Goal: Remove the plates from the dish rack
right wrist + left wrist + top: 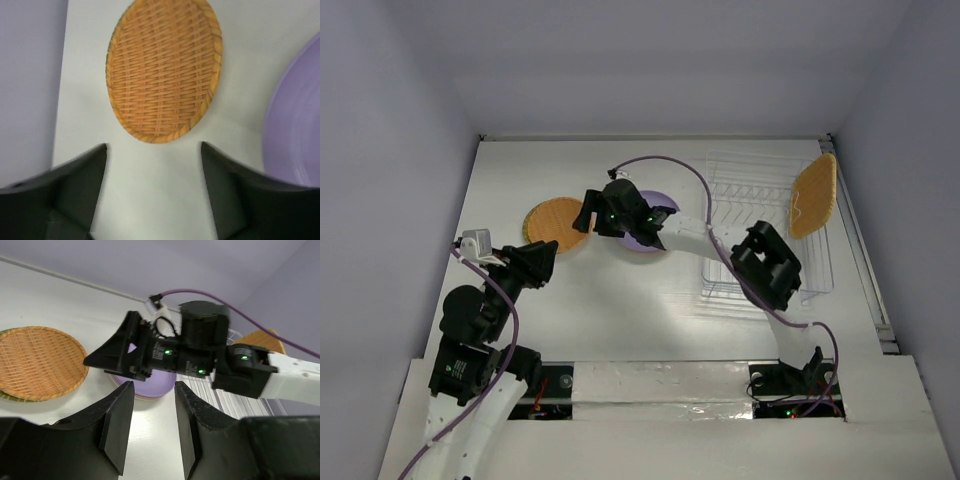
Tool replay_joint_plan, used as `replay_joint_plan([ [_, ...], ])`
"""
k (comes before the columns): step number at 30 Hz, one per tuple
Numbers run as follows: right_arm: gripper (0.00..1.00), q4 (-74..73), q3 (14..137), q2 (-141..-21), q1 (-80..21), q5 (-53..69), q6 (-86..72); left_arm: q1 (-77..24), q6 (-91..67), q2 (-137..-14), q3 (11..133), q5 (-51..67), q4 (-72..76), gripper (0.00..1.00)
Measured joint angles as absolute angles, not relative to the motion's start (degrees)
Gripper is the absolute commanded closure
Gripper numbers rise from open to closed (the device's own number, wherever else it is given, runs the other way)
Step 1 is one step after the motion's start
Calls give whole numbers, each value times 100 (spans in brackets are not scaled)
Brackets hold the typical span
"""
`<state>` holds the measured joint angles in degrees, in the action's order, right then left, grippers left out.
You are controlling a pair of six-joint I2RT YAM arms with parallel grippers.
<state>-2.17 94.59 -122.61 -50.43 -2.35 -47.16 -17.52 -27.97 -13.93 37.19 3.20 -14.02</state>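
Hovering low over the white table, the right gripper has its jaws spread wide with nothing between them. Just ahead of it lies the round orange woven plate, and the round purple plate lies beside it, both flat on the table. The left gripper is likewise parted and empty. Unloading looks nearly done. The next move calls for the right arm to reach across to the white wire dish rack. There one orange textured plate stands on edge at the rack's right end, tilted, its upper rim free for a pinch.
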Motion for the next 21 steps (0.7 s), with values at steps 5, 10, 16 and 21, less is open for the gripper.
replay_joint_plan([
  [5, 100, -220, 8676, -11111, -5050, -552, -4362, -1752, -2799, -1393, 3719, 333, -1402, 71],
  [10, 100, -449, 7266, -9011, -4801, -1531, -3964, -1752, -2799, -1393, 3719, 360, -1402, 96],
  [16, 100, -788, 5406, -5712, -2436, -2228, -3699, -1752, -2799, -1367, 3719, 276, -1409, 100],
  [21, 92, -1470, 5358, -4451, -1070, -2716, -3238, -1780, -2801, -1253, 3719, 244, -1417, 82],
])
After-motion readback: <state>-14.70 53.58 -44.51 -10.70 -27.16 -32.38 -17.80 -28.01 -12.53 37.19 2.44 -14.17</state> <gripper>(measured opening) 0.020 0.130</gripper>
